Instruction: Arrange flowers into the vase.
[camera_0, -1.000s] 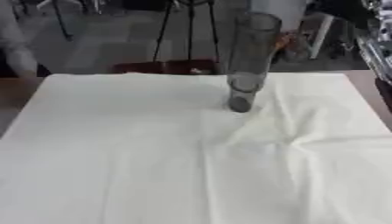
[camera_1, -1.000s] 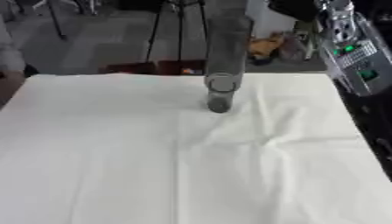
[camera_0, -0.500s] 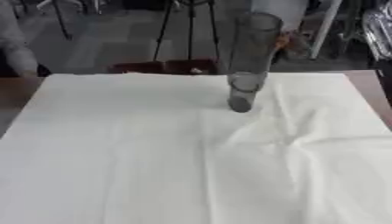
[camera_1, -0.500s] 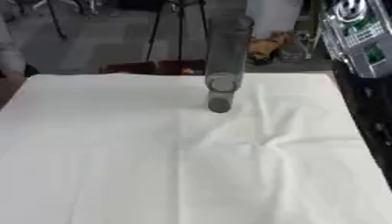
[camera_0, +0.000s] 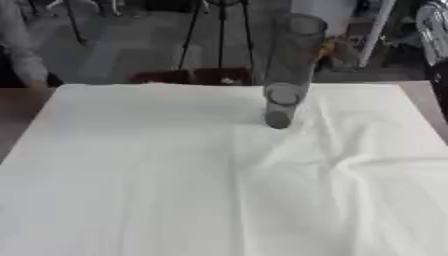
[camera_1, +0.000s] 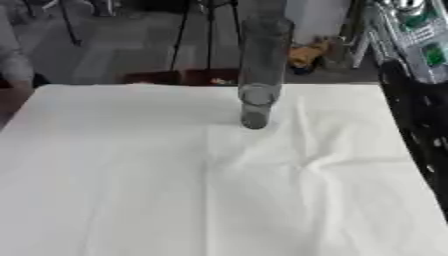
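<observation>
A rumpled white cloth (camera_0: 175, 190) fills my view; the tall vase (camera_0: 287, 70), upper centre, looks tippable. No flowers visible; my right hand shows at the upper right, finger state unknown.

Grey floor (camera_0: 131, 45) lying beyond the table.
A dark tripod (camera_0: 219, 30) is standing there, a white column (camera_1: 315, 17) rising beside it.
</observation>
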